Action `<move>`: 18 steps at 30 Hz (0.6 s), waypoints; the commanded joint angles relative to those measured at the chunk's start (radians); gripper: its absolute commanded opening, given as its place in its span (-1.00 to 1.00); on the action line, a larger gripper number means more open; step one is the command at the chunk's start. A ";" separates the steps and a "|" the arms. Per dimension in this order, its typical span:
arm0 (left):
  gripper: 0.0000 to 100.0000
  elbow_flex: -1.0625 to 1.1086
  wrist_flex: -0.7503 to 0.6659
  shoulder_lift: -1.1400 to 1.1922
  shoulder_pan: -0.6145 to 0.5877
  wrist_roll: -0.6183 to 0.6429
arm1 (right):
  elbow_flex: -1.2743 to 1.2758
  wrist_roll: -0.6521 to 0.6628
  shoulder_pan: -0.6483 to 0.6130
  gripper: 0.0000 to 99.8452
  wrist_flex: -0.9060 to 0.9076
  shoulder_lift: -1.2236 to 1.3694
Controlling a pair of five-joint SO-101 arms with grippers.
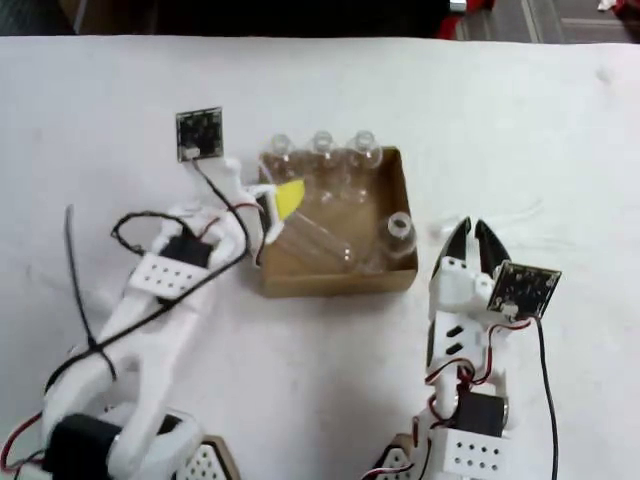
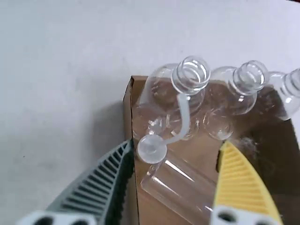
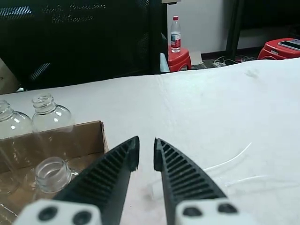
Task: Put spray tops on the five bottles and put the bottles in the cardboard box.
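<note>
left end effector [image 2: 177, 146] wide astride cardboard box [image 1: 335, 278] wall, bottles [image 1: 322, 147] inside, right end effector [image 3: 146, 153] narrow nearby

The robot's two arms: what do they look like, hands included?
The left arm and right arm are white plastic with black motor blocks, thin black and red cables, and a small square circuit board at each wrist. The left hand has one grey ribbed finger and one yellow finger; the right hand has two black ribbed fingers.
</note>
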 commanded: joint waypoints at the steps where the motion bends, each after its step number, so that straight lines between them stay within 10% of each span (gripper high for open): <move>1: -0.62 -0.006 -0.103 0.065 0.002 -0.014 | 0.009 0.011 -0.012 -0.92 -0.010 -0.004; 18: -0.64 -0.015 -0.272 0.188 0.041 -0.103 | 0.009 0.011 -0.012 -0.92 -0.010 -0.004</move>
